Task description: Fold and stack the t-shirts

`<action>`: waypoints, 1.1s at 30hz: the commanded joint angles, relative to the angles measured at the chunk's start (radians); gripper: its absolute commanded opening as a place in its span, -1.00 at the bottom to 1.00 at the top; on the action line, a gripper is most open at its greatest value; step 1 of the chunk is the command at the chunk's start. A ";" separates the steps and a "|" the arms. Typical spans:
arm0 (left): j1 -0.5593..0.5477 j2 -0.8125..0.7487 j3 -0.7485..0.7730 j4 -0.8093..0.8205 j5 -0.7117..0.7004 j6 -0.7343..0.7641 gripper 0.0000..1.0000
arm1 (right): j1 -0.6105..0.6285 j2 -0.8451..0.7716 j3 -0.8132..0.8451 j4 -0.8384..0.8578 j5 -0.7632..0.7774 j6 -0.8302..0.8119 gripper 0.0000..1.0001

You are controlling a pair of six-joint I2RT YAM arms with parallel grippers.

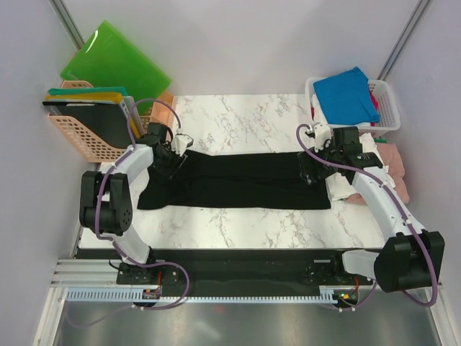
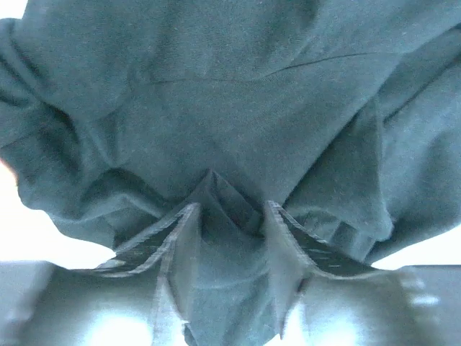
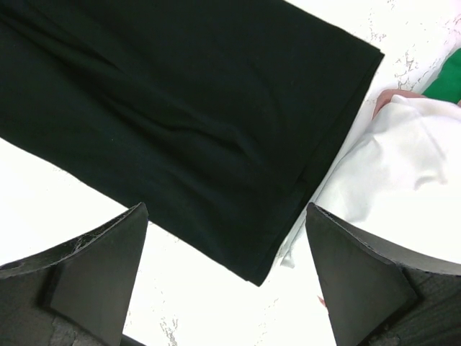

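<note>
A large black t-shirt (image 1: 238, 182) lies as a long folded strip across the marble table (image 1: 238, 115). My left gripper (image 1: 168, 157) is at its left end. In the left wrist view the left gripper (image 2: 230, 223) is closing on a bunched fold of the black shirt (image 2: 230, 94). My right gripper (image 1: 311, 171) hovers over the shirt's right end. In the right wrist view it (image 3: 227, 249) is open and empty above the black shirt's (image 3: 180, 122) corner. A white shirt (image 3: 392, 180) lies beside that edge, with pink (image 3: 392, 97) and green (image 3: 448, 78) cloth behind.
A white basket (image 1: 392, 108) at the back right holds a bright blue shirt (image 1: 346, 94). Pink cloth (image 1: 397, 164) and the white shirt (image 1: 344, 189) lie at the table's right edge. An orange basket (image 1: 83, 140) and green plastic boards (image 1: 115, 61) stand at the back left.
</note>
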 commanded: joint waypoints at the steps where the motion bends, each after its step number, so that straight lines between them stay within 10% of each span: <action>1: -0.011 0.033 0.043 0.013 -0.060 -0.021 -0.09 | -0.002 -0.028 -0.009 0.032 0.008 0.007 0.96; 6: -0.011 0.027 0.032 0.013 -0.087 -0.023 -0.94 | 0.000 -0.032 -0.004 0.033 0.003 0.007 0.96; 21: -0.012 -0.200 -0.075 -0.099 -0.136 -0.069 -0.95 | 0.000 0.011 0.004 0.049 0.002 0.000 0.96; 27: -0.012 -0.249 -0.098 -0.200 -0.150 -0.110 0.12 | 0.000 0.019 0.016 0.052 -0.004 -0.005 0.96; 33: -0.012 -0.281 -0.130 -0.200 -0.179 -0.107 0.31 | 0.000 0.008 0.022 0.046 -0.010 -0.006 0.96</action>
